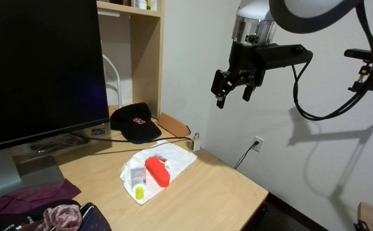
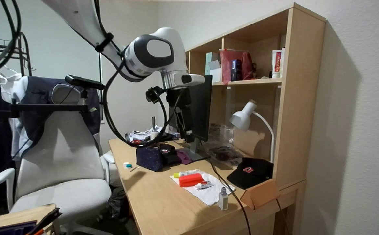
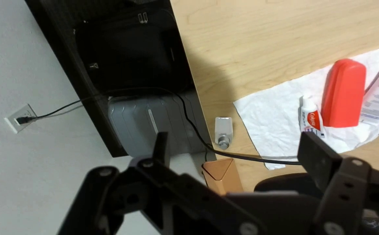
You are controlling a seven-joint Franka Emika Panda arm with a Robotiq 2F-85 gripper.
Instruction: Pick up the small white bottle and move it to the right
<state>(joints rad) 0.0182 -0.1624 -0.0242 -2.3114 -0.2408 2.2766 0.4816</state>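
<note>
Moderately lit; shadows in all 3 views; wrist view blurs end effector.

My black tool is mostly matt, with shinier, metal-looking bolts. The counter looks like smooth, pale wood with visible grain. The small white bottle is smooth, whether plastic or glass I cannot tell, its grey cap glossy. I see a red case of smooth, plastic-looking finish, a crinkled sheet like paper towel, a matt cloth hat, and a lightly rough wall.
</note>
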